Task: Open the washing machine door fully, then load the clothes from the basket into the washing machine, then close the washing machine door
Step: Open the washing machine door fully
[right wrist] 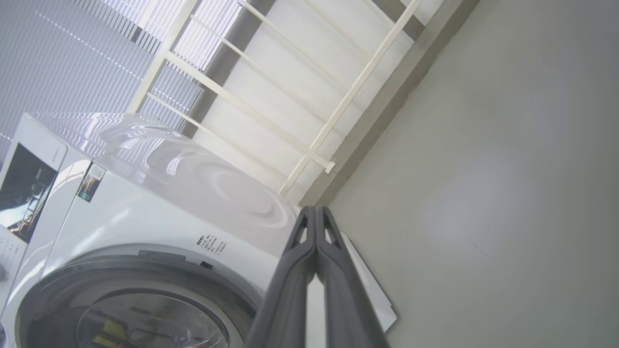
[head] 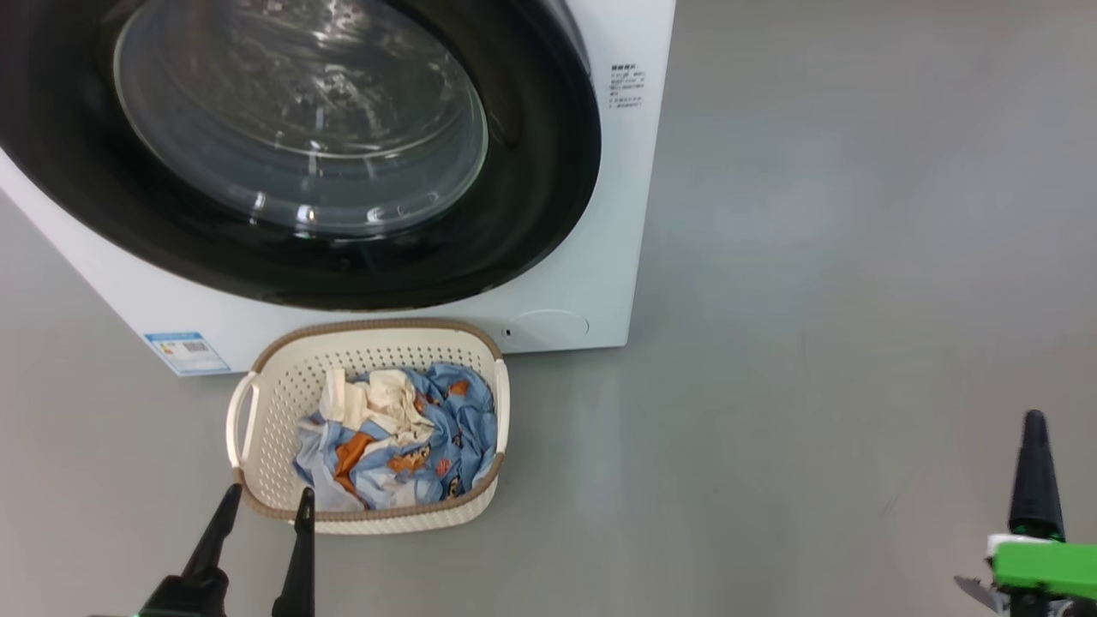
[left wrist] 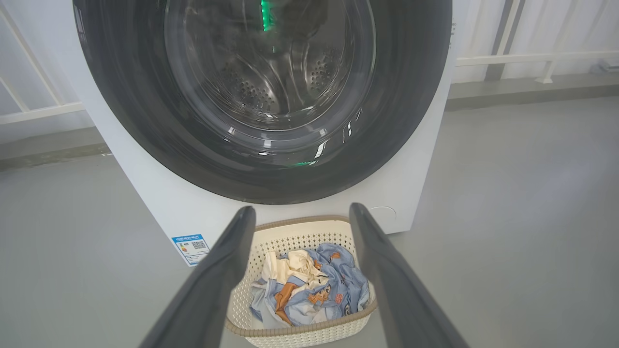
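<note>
- Dark fingers of the left tool (head: pixel 269 501) rose from the lower left of the head view, spread apart and holding nothing; their tips stood at the near left corner of the basket (head: pixel 374 328), though whether they touched it could not be told
- seen in the left wrist view, the left tool (left wrist: pixel 302 212) was released, its two fingers framing the basket (left wrist: pixel 300 237) at the bottom centre of the frame
- the clothes (head: pixel 403 437) lay heaped inside the basket: light blue fabric with orange-brown figures, and cream-white cloth toward the upper left of the pile; the left wrist view showed the same clothes (left wrist: pixel 314 290) between the fingers
- the basket stood on the grey floor (head: pixel 857 300) in the lower centre-left of the head view, just in front of the washing machine (head: pixel 613 214), with its far rim close under the door
- the washing machine door (head: pixel 548 171) took up the upper left of the head view; its glossy black rim lay flush against the white front, closed, and its clear window bulged outward
- through the glass in the left wrist view the perforated steel drum (left wrist: pixel 271 87) showed
- a blue label (head: pixel 187 351) sat on the machine's lower front, up and to the left of the basket
- the right tool (head: pixel 1034 428) stood in the lower right corner of the head view above a green block (head: pixel 1046 567), well apart from basket and machine
- in the right wrist view the right tool (right wrist: pixel 315 212) was clenched on nothing, fingers pressed together; the washing machine (right wrist: pixel 159 208) lay at the lower left and a white railing (right wrist: pixel 290 96) above
</note>
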